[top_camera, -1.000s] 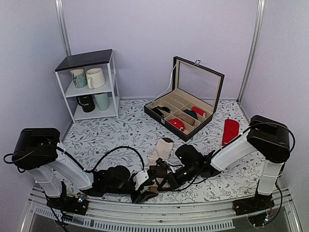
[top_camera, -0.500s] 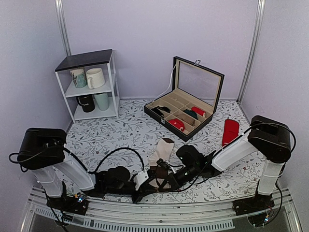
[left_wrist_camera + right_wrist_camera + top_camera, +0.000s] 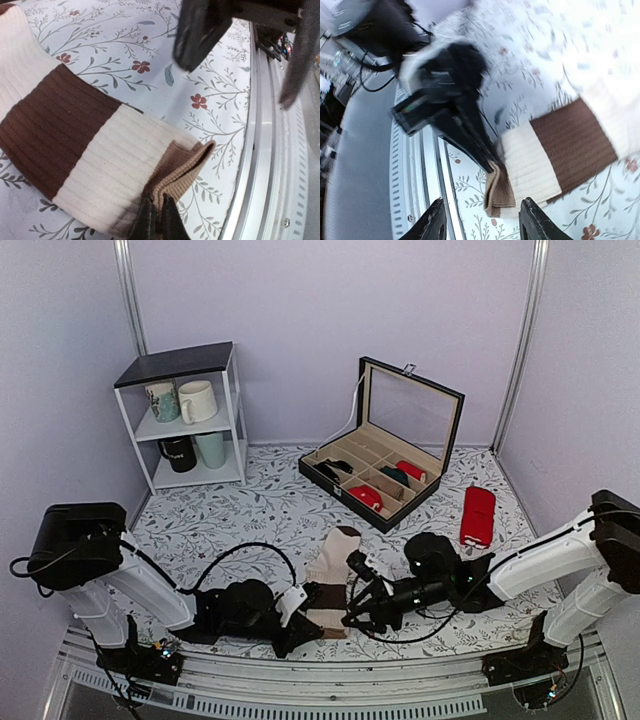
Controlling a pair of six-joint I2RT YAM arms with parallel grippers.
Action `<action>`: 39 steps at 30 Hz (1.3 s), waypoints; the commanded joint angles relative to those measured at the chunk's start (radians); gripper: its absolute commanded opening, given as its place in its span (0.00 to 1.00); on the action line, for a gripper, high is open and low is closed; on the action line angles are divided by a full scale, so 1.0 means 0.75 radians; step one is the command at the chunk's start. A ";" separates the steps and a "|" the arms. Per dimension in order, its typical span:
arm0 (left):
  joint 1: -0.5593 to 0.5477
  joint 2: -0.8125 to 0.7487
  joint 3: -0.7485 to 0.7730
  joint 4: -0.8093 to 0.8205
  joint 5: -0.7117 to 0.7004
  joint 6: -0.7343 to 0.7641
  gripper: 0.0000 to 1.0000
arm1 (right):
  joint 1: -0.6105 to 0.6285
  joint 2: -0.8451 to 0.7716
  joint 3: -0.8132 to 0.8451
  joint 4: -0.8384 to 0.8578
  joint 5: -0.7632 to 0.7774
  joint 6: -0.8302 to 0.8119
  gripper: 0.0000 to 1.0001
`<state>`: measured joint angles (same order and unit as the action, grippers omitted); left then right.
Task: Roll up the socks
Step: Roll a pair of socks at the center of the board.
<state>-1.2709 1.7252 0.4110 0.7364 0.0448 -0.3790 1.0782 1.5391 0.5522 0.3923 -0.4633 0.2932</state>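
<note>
The socks [image 3: 335,560] lie flat near the table's front edge, banded cream, dark brown and cream, with a tan cuff [image 3: 182,167] folded up at the near end. My left gripper [image 3: 157,222] is shut on that tan cuff, pinching its doubled edge; in the top view the left gripper [image 3: 308,628] sits at the socks' near-left corner. My right gripper [image 3: 485,225] stands open just clear of the cuff, nothing between its fingers [image 3: 437,222]. From above, the right gripper [image 3: 355,605] is right of the socks [image 3: 560,155].
An open black compartment box [image 3: 385,475] with small rolled bundles stands behind. A plain red pair [image 3: 477,515] lies at the right. A white shelf with mugs [image 3: 190,415] is at the back left. A metal rail [image 3: 300,680] runs along the front edge.
My left gripper has shut on the tan cuff. My right gripper has opened, let go of the socks and drawn back to the right.
</note>
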 commanded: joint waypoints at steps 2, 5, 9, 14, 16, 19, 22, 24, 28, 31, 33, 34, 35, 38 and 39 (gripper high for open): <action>0.022 0.007 0.002 -0.156 0.030 -0.079 0.00 | 0.073 -0.107 -0.161 0.276 0.138 -0.476 0.51; 0.029 0.009 0.002 -0.158 0.038 -0.082 0.00 | 0.142 -0.075 -0.161 0.281 0.140 -0.601 0.51; 0.040 0.014 0.002 -0.159 0.050 -0.082 0.00 | 0.186 0.030 -0.117 0.255 0.178 -0.639 0.51; 0.042 0.026 0.002 -0.149 0.067 -0.084 0.00 | 0.217 0.157 -0.058 0.243 0.297 -0.690 0.51; 0.042 0.025 0.001 -0.148 0.068 -0.081 0.00 | 0.218 0.175 -0.047 0.246 0.334 -0.696 0.51; 0.043 0.026 -0.001 -0.145 0.073 -0.079 0.00 | 0.219 0.184 -0.047 0.261 0.359 -0.696 0.50; 0.042 0.029 -0.004 -0.138 0.079 -0.077 0.00 | 0.219 0.210 -0.031 0.260 0.344 -0.686 0.47; 0.042 0.032 -0.002 -0.139 0.081 -0.075 0.00 | 0.219 0.242 -0.014 0.259 0.333 -0.673 0.44; 0.042 0.033 -0.001 -0.139 0.087 -0.073 0.00 | 0.217 0.302 0.021 0.252 0.326 -0.629 0.39; 0.042 0.036 -0.002 -0.136 0.093 -0.071 0.00 | 0.219 0.322 0.031 0.252 0.344 -0.600 0.31; 0.042 0.035 -0.002 -0.134 0.097 -0.069 0.00 | 0.219 0.331 0.041 0.237 0.353 -0.581 0.22; 0.043 0.036 -0.004 -0.134 0.097 -0.069 0.00 | 0.218 0.340 0.051 0.217 0.357 -0.570 0.17; 0.043 0.035 -0.002 -0.133 0.096 -0.068 0.00 | 0.218 0.348 0.065 0.190 0.361 -0.551 0.14; 0.042 0.026 -0.002 -0.132 0.095 -0.059 0.00 | 0.212 0.377 0.090 0.126 0.329 -0.494 0.03; 0.042 0.018 -0.002 -0.139 0.085 -0.052 0.00 | 0.200 0.380 0.088 0.116 0.303 -0.453 0.01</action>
<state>-1.2488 1.7256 0.4187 0.7208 0.1009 -0.4351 1.2366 1.7782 0.5941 0.5430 -0.2115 -0.1318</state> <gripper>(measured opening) 0.009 0.049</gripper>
